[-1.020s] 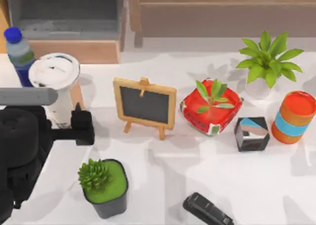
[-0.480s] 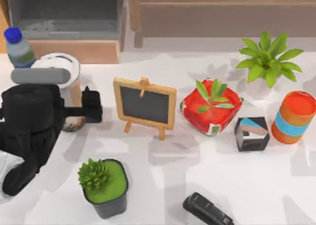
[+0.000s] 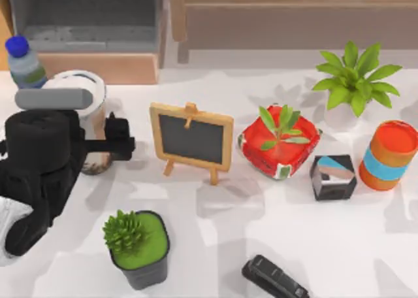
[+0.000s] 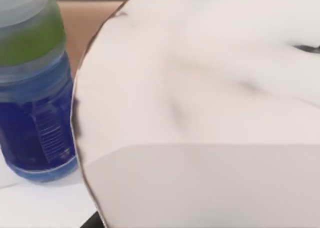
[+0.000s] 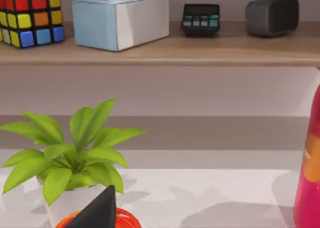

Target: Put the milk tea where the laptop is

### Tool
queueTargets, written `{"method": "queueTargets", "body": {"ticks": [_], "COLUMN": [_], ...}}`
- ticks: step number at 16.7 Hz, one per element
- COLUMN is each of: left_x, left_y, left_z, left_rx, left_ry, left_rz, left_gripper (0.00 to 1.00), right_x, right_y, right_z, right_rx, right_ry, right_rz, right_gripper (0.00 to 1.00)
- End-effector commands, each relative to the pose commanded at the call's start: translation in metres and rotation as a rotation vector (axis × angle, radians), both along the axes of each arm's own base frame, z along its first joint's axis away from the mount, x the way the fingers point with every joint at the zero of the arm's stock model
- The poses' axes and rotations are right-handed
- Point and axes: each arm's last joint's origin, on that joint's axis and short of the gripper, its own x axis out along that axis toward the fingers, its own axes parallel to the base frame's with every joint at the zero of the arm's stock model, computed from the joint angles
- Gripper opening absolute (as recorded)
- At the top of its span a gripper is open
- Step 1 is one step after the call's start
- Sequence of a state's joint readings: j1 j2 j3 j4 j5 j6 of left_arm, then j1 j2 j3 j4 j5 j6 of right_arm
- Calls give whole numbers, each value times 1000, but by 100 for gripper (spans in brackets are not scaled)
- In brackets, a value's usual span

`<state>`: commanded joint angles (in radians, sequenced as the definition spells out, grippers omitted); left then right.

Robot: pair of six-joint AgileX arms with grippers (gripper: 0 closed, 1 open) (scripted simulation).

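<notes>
While the left arm reaches in over the table's far-left side, its gripper sits at the milk tea, one dark finger visible on the cup's right flank; whether the fingers pinch the cup or merely flank it, I cannot tell. The milk tea stands at the left rear of the table, white lid up, touching or nearly touching the arm's black wrist housing. A blue-capped bottle stands just behind-left of it. In the left wrist view the cup wall is very close to the lens, with the bottle just beside it: blue liquid, green band. Right of the cup stand a small chalkboard on an easel, then a red planter with a green sprout, a dark cube, and an orange cylinder with a blue band. A leafy plant in a white pot stands at the right rear; a black pot with a green succulent sits near the front. A black object lies at the front edge. Right wrist view: leafy plant, shelf behind carrying a colour cube, tissue box, a small keypad device, and a grey speaker.
</notes>
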<state>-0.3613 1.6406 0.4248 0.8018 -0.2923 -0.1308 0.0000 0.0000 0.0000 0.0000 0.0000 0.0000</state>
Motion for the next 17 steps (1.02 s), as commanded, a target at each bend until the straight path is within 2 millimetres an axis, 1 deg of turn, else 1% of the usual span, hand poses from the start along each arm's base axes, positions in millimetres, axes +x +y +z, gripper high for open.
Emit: {"method": "queueTargets", "body": {"ticks": [10,11,17], "left_x": [0,0,0], "left_y": [0,0,0], "left_z": [0,0,0], "left_rx": [0,0,0], "left_ry": [0,0,0], "left_rz": [0,0,0], "left_gripper": [2,0,0], "right_x": [0,0,0], "right_y": [0,0,0], "right_z": [0,0,0], "right_rx": [0,0,0], "right_ry": [0,0,0], "right_rz": [0,0,0], "right_gripper": [100,100,100]}}
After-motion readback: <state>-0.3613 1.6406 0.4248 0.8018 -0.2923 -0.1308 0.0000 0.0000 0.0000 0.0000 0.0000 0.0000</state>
